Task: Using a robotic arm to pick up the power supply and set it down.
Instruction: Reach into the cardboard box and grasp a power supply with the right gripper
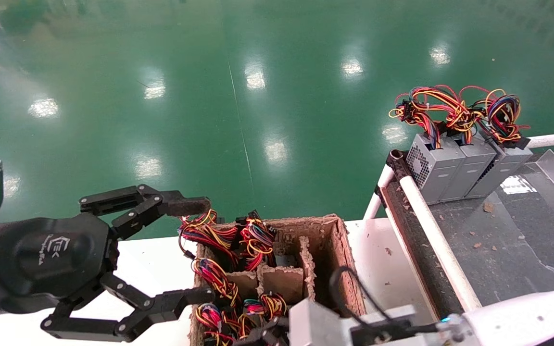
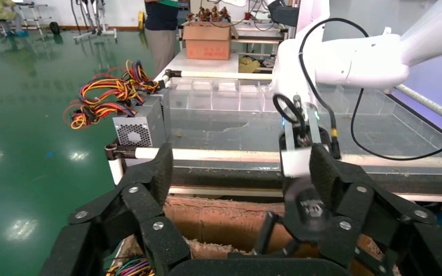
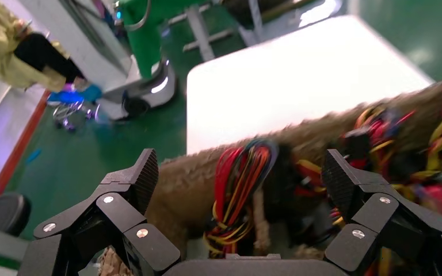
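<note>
Several power supplies stand in a brown pulp box (image 1: pixel 339 259), only their wire bunches (image 1: pixel 253 240) showing. My right gripper (image 3: pixel 240 178) hangs open over the box's near compartments. A red, yellow and blue wire bunch (image 3: pixel 236 190) lies between its fingers, untouched. Its silver wrist block (image 1: pixel 315 319) shows at the bottom of the head view. My left gripper (image 1: pixel 197 250) is open beside the box's left wall, holding nothing. In the left wrist view the left gripper (image 2: pixel 242 172) faces the box and the right arm's black palm (image 2: pixel 308 207).
Three grey power supplies (image 1: pixel 464 163) with wire bunches stand upright at the far end of a dark belt (image 1: pixel 508 240) with a white tube rail (image 1: pixel 431 226). The box rests on a white table (image 1: pixel 152 264). Green floor lies beyond.
</note>
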{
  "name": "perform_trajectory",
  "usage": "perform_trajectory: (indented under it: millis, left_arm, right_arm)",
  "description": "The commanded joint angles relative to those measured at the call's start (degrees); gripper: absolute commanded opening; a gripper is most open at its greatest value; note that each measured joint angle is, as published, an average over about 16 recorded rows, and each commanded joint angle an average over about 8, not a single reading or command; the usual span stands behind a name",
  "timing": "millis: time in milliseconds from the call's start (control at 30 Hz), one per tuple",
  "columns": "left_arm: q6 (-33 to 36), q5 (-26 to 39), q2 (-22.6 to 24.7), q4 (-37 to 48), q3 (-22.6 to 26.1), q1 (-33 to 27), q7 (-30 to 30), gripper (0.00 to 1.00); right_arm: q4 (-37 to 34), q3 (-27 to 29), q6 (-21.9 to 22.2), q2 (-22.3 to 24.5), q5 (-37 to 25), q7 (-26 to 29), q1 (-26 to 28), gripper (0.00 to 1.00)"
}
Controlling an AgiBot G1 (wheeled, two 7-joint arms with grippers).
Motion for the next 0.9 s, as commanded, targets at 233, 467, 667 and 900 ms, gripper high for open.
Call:
perform_trajectory:
  millis: [233,467,667,900]
  left_arm:
    - [0.00,0.00,0.00,0.00,0.01,0.00,0.00,1.00]
    - [0.00,-0.01,0.00,0.00,0.01,0.00,0.01,1.00]
    - [-0.01,-0.01,-0.01,0.00,0.02,0.00,0.01,1.00]
    - [-0.01,-0.02,-0.01,0.00,0.02,-0.01,0.01,1.00]
  right_arm:
    - [0.04,-3.07,1.01,-3.34,-4.15,1.17,-0.40,0.00]
    - [0.05,-4.21,2.42,-4.77,-6.52,1.80,-0.55,0.00]
    - [-0.18,-4.37,2.92,-5.53,-6.80,1.59,-0.60,0.00]
    - [-0.73,-4.64,3.08,-6.13,-7.14,1.08,-0.75,0.00]
